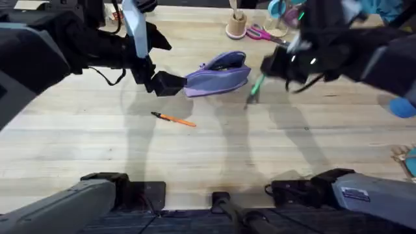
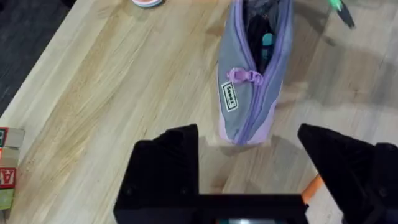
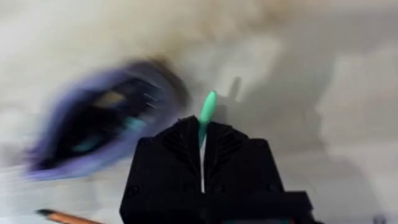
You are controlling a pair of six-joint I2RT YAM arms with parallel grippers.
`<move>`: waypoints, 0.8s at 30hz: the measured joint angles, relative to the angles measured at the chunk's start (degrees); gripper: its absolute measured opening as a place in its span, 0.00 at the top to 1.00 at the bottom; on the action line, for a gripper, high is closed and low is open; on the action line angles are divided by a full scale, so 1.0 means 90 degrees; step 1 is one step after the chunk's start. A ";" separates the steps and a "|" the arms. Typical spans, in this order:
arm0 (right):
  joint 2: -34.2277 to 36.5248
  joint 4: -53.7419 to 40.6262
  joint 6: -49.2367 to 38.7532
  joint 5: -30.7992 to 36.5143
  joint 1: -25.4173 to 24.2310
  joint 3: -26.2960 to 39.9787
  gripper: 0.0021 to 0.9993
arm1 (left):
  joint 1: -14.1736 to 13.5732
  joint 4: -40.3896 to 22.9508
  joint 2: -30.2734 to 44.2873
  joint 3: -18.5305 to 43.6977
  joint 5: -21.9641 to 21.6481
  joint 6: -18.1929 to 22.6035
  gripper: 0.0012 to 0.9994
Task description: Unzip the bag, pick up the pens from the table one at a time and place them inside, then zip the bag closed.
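The lavender bag [image 1: 218, 73] lies on the table [image 1: 208, 149] at centre back, its zipper open and a dark inside showing [image 2: 252, 81]. My left gripper [image 2: 249, 158] stands open at the bag's left end [image 1: 164, 83], its fingers wide apart and just short of the fabric. My right gripper [image 1: 276, 65] hovers to the right of the bag, shut on the green pen [image 1: 255, 88], which points down toward the table. The pen's tip [image 3: 207, 111] sticks out between the shut fingers, with the bag [image 3: 93, 137] beside it. The orange pen [image 1: 174, 119] lies on the table in front of the bag.
Pink-handled scissors [image 1: 260, 32], a small wooden cup [image 1: 237, 25] and a clear jar [image 1: 276, 26] stand at the back edge. Blue items sit at the right edge [image 1: 403, 107]. Letter blocks [image 2: 6, 168] lie off to one side of the left gripper.
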 joint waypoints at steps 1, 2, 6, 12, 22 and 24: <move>-0.0096 0.0035 -0.0128 -0.0017 0.0000 0.0170 0.97 | 0.0000 0.0000 -0.0001 0.0000 -0.0001 0.0000 0.01; -0.0181 0.0056 -0.0234 -0.0034 0.0000 0.0339 0.97 | 0.0000 0.0000 0.0001 0.0000 -0.0001 0.0000 0.01; -0.0378 0.0084 -0.0362 -0.0077 0.0000 0.0816 0.97 | 0.0002 0.0000 0.0000 0.0000 0.0000 0.0000 0.01; -0.0382 0.0184 0.0003 -0.0085 0.0000 0.0912 0.97 | 0.0000 0.0000 -0.0001 0.0000 -0.0001 0.0000 0.01; -0.0365 0.0538 0.0768 -0.0085 0.0223 0.0912 0.97 | 0.0001 0.0000 0.0001 0.0000 -0.0001 0.0000 0.01; -0.0361 0.0709 0.0231 -0.0088 0.0386 0.0912 0.97 | 0.0002 0.0000 0.0001 0.0000 -0.0001 0.0000 0.01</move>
